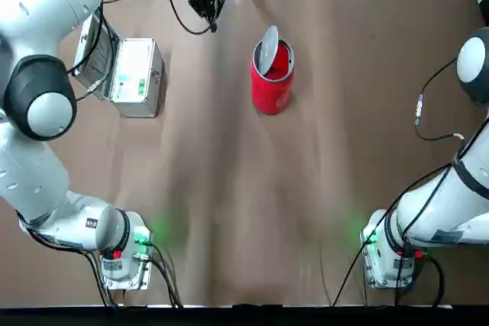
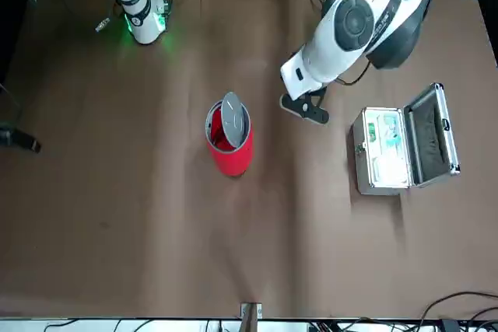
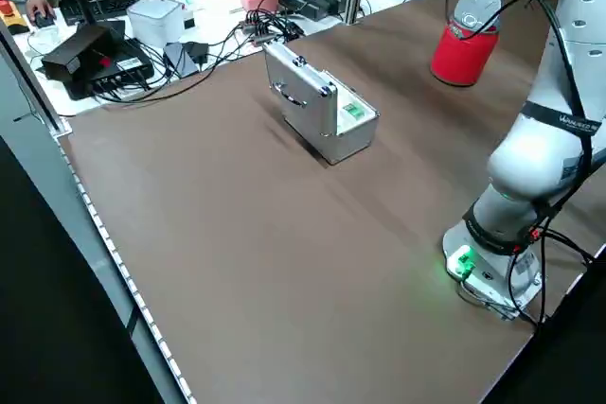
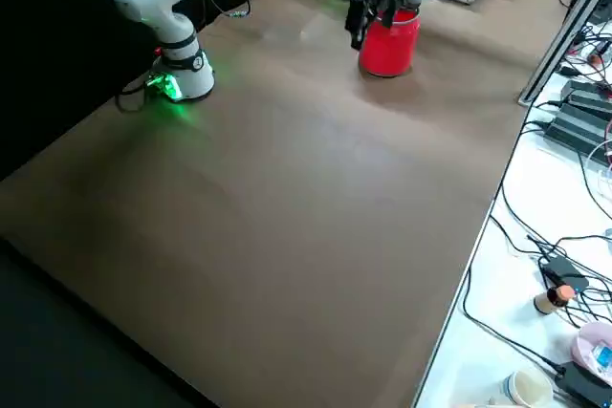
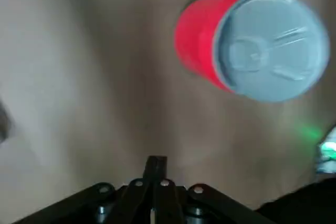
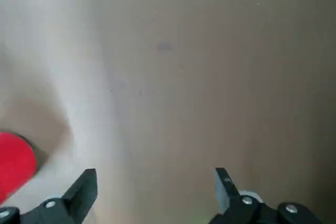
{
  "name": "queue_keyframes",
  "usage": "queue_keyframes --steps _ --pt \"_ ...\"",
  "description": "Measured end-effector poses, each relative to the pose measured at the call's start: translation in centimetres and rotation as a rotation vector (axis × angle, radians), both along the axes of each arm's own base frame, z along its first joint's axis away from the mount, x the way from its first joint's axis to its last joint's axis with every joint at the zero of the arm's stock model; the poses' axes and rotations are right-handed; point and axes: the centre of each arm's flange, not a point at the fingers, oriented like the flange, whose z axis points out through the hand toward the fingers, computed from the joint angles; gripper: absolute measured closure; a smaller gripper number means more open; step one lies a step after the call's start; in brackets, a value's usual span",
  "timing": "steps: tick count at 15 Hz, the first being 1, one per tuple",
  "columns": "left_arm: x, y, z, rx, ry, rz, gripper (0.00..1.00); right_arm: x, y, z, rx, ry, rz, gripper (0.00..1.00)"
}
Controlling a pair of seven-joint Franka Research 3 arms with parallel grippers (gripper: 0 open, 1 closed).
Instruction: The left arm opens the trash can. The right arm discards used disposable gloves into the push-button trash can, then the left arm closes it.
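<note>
Lid [image 1: 269,50] raised on trash can [image 1: 270,98]; closing seemingly due, lid to be pressed down by left gripper [image 5: 156,160], nearby, fingers pinched together; right gripper [image 6: 156,174] spread, off aside.

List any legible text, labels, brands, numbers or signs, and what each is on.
Nothing reads clearly.
Red bin: pale mark on its side, too small to read.
Silver case: label with green patches, too small to read.
Bin lid: raised shapes, no readable letters.
</note>
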Motion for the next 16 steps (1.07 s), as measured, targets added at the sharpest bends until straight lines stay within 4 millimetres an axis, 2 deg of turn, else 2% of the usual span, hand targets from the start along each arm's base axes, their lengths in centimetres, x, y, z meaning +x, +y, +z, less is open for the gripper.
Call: queue_keyframes --steps 3,6,10,16 --pt "0.0 -1.4 1.3 -0.093 -0.024 0.019 0.99 -1.8 0.6 2.0 0.004 -0.018 0.011 0.01" --pt "-1.7 -4.9 1.6 -0.135 -0.055 0.014 0.99 -3.0 0.4 2.9 0.027 -0.044 0.021 0.01" --pt "-3.4 -9.6 -0.3 -0.172 -0.061 0.037 0.99 -3.4 0.3 1.5 0.038 -0.042 0.088 0.01" --pt "-3.1 -11.8 -3.0 -0.194 -0.067 0.05 0.99 -4.2 1.0 0.8 0.042 -0.08 0.134 0.01"
